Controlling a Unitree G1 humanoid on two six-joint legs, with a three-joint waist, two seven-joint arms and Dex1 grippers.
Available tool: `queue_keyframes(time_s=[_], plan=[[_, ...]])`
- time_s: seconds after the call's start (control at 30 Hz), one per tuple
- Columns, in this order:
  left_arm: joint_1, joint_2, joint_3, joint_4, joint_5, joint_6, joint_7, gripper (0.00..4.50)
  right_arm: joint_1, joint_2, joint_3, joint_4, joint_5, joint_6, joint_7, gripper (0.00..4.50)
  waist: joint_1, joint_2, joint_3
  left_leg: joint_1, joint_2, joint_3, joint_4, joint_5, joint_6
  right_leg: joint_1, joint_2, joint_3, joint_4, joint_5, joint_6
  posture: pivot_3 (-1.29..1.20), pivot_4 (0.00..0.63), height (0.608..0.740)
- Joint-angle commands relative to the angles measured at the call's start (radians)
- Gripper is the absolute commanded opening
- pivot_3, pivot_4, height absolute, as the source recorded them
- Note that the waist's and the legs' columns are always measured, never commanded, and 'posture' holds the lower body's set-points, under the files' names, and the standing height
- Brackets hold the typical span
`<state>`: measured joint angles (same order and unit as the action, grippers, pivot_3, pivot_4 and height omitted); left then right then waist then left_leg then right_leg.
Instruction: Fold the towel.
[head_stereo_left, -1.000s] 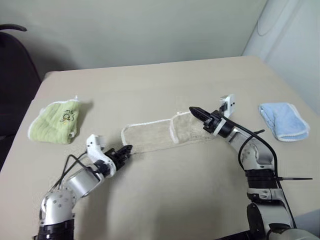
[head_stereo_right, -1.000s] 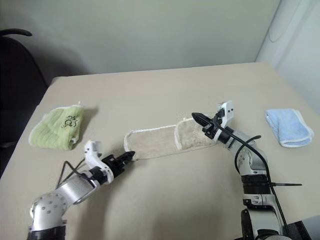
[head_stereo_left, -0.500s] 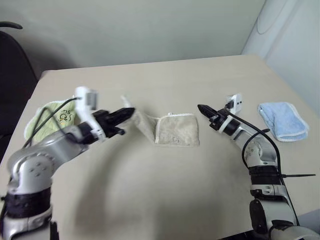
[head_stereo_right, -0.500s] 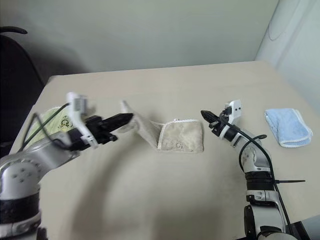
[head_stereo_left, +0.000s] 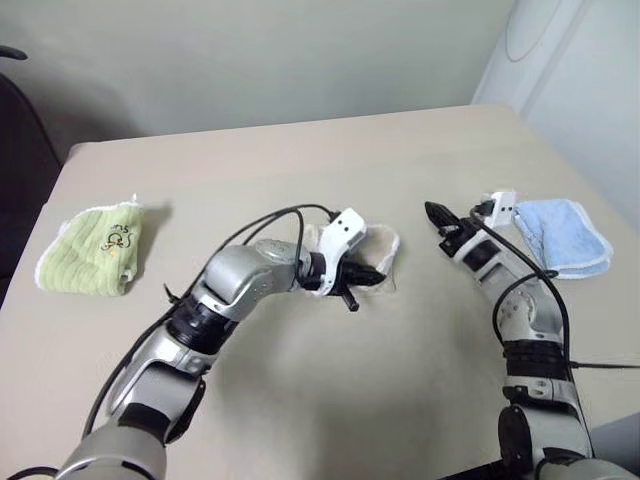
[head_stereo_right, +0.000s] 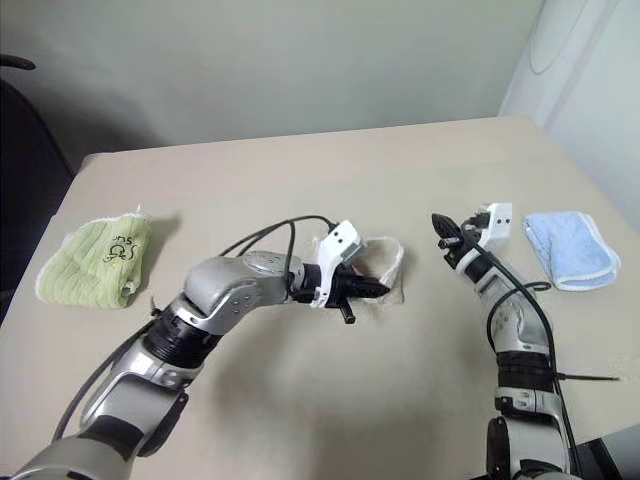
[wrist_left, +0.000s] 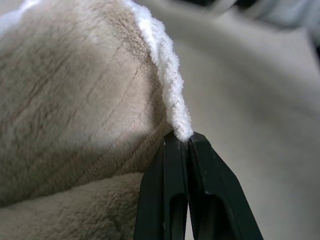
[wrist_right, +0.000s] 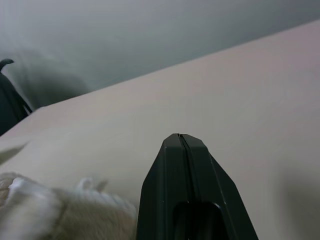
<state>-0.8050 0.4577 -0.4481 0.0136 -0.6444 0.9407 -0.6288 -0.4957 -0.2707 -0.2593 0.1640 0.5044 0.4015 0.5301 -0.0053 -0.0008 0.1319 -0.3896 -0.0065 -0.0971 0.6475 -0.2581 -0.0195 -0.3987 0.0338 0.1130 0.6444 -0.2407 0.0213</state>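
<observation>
The beige towel (head_stereo_left: 387, 243) lies bunched in a small folded heap at the middle of the table. My left arm reaches across to it from the left. The left gripper (wrist_left: 184, 139) is shut on the towel's white corded edging (wrist_left: 167, 75), holding that edge over the folded layers (wrist_left: 75, 100). In the head view the left gripper (head_stereo_left: 370, 281) sits at the heap's near side. My right gripper (head_stereo_left: 433, 210) hovers to the right of the towel, apart from it, shut with nothing in it; its fingertips (wrist_right: 172, 142) press together.
A folded light green cloth (head_stereo_left: 93, 250) lies at the table's left side. A folded light blue cloth (head_stereo_left: 565, 236) lies at the right edge, just beyond my right wrist. The tan table (head_stereo_left: 300, 160) has bare room behind and in front of the towel.
My left gripper swung from the left to the centre, carrying the towel's end over the folded half, so the towel is now a compact heap. My right gripper drew back to the right.
</observation>
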Motion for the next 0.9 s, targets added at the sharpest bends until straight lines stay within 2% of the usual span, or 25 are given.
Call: queue_keyframes(time_s=[0.03,0.17,0.33,0.4,0.43,0.5,0.6,0.77,0.9], plan=[[-0.002,-0.023,0.054,-0.013,0.007,-0.017,-0.060,1.04,0.014,-0.007,-0.018,-0.099,0.031,0.014,-0.023,0.00,0.000,0.000,0.000,0.000,0.000,0.000,0.000,0.000,0.000,0.000,0.000,0.000,0.000,0.000,0.000,0.00,0.150,0.740],[0.040,-0.036,0.200,-0.055,-0.065,0.014,-0.072,2.48,0.026,-0.035,0.016,-0.143,0.013,0.026,-0.002,0.00,0.000,0.000,0.000,0.000,0.000,0.000,0.001,0.000,0.001,0.000,0.000,0.000,0.001,0.001,0.002,0.00,0.150,0.740],[0.103,0.006,0.387,-0.130,-0.044,-0.046,-0.010,4.24,0.036,-0.097,0.075,-0.215,0.028,0.061,0.078,0.00,0.000,0.000,0.000,0.001,0.000,0.000,0.001,0.000,0.001,0.001,0.000,0.000,0.002,0.001,0.002,0.00,0.150,0.740],[0.114,0.017,0.468,-0.136,-0.038,-0.069,0.025,4.24,0.049,-0.132,0.117,-0.295,0.060,0.100,0.147,0.00,0.001,0.000,0.000,0.001,0.000,0.000,0.002,0.000,0.001,0.000,0.000,0.000,0.001,0.001,0.002,0.00,0.150,0.740],[0.118,0.023,0.492,-0.136,-0.026,-0.088,0.034,4.14,0.044,-0.141,0.136,-0.327,0.074,0.123,0.167,0.00,0.000,0.000,0.000,0.001,0.000,0.000,0.001,0.000,0.001,0.001,0.000,0.000,0.001,0.001,0.002,0.00,0.150,0.740],[0.124,0.031,0.503,-0.129,-0.002,-0.120,0.026,3.62,0.019,-0.141,0.164,-0.357,0.094,0.155,0.185,0.00,0.000,0.000,0.000,0.001,0.000,0.001,0.002,0.000,0.001,0.001,0.000,0.000,0.001,0.001,0.002,0.00,0.150,0.740],[0.134,0.055,0.415,-0.093,0.106,-0.200,-0.016,2.46,-0.030,-0.111,0.216,-0.352,0.096,0.180,0.189,0.00,0.000,0.000,0.000,0.001,0.000,0.000,0.003,0.000,0.001,0.001,0.000,0.000,0.001,0.001,0.002,0.00,0.150,0.740],[0.151,0.036,0.276,-0.007,0.226,-0.297,-0.100,0.84,-0.057,-0.066,0.317,-0.215,-0.011,0.134,0.182,0.00,0.007,-0.001,-0.001,0.000,0.000,-0.001,0.007,0.000,0.003,0.002,0.000,0.000,0.001,0.002,0.003,0.00,0.150,0.740],[0.146,0.011,0.259,0.070,0.280,-0.340,-0.110,0.84,-0.060,-0.042,0.330,-0.099,-0.061,0.081,0.182,0.00,0.007,-0.001,-0.001,-0.004,0.000,0.000,0.010,-0.001,0.005,0.000,-0.001,-0.001,0.001,0.003,0.004,0.00,0.150,0.740]])
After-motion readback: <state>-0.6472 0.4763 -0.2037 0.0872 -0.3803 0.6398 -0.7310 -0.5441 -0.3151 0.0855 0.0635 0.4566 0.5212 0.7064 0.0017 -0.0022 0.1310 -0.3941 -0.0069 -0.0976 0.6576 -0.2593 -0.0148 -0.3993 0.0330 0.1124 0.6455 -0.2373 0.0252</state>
